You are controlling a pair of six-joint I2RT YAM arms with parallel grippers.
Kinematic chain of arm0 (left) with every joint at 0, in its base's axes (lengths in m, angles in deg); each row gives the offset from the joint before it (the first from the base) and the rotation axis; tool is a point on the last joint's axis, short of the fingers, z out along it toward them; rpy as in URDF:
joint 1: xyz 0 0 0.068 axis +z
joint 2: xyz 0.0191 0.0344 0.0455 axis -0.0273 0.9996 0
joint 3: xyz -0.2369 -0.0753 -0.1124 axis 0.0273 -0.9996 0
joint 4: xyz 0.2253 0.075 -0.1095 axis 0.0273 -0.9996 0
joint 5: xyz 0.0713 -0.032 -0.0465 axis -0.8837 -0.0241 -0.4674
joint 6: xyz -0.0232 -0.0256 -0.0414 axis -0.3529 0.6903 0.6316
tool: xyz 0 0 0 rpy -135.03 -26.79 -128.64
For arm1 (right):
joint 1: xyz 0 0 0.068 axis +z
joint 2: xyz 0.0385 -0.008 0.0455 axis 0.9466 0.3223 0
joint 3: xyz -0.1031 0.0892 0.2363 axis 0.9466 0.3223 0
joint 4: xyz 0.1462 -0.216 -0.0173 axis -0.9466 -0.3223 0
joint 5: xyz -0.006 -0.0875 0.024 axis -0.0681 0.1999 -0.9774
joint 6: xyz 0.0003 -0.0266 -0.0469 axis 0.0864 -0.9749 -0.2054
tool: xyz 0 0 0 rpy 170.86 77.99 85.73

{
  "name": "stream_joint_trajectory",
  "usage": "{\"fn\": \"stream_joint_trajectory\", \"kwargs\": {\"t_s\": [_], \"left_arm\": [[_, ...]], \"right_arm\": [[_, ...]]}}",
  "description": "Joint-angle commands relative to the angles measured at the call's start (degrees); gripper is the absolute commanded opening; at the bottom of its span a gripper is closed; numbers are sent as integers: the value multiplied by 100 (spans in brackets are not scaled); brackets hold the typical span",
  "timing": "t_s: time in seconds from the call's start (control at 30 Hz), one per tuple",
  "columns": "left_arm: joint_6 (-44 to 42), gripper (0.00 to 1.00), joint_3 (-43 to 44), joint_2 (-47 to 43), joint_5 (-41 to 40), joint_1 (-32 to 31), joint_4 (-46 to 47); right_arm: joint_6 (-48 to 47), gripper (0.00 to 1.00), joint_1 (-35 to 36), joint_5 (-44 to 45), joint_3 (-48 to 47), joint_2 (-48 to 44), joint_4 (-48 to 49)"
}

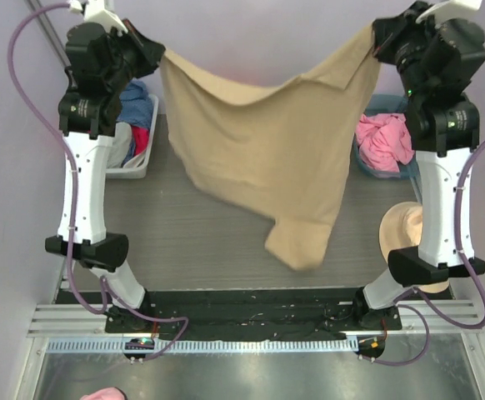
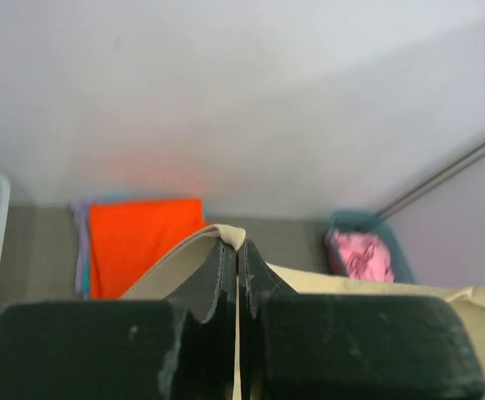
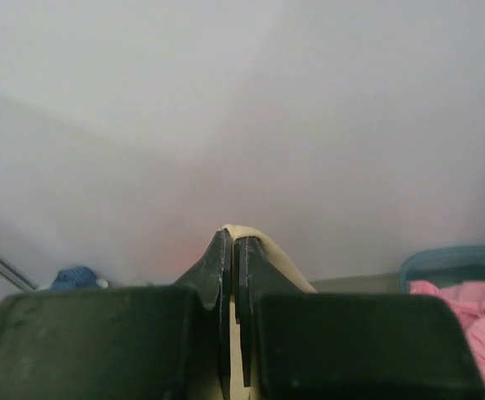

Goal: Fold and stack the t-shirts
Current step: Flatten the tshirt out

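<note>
Above the table (image 1: 159,237), left pincer (image 2: 237,243) and right pincer (image 3: 230,237) pinch the tan t-shirt (image 1: 267,150), stretched left to right.

Table (image 1: 184,237) holds white bin (image 1: 141,165), blue bin (image 1: 374,172), t-shirt stack (image 2: 138,242)

Tan shirt (image 1: 267,158): soft matt cloth is shown. Table (image 1: 184,233): finely ribbed, matt grey. White bin (image 1: 134,172), at 9 o'clock: smooth plastic.

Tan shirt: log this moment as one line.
left gripper: shut on tan shirt | right gripper: shut on tan shirt | state: hangs spread between them
</note>
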Motion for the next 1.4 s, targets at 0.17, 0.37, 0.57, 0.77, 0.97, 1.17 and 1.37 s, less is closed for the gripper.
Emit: {"fn": "stream_joint_trajectory", "kwargs": {"t_s": [0.17,0.37,0.57,0.77,0.97,1.17,1.37], "left_arm": [[252,0,-593,-1755,276,24,1194],[-292,0,-4408,-3663,-57,33,2012],[14,0,-7434,-4158,-312,33,2618],[506,0,-8590,-3579,-453,33,2374],[972,0,-9022,-3376,-971,24,1742],[1245,0,-9373,-3630,-1446,16,1354],[1482,0,-9558,-3815,-1640,16,1090]], "right_arm": [[171,1,-7,-318,-518,-1315,605],[400,1,-7,-643,2802,-2847,728],[961,1,2,-1513,6503,-3814,886],[1331,1,2,-1628,8484,-4412,642],[1577,1,-7,-1505,8731,-4571,-245],[1823,1,-7,-1469,8915,-4817,-669],[2034,1,2,-1426,8845,-4729,-1204]]}}
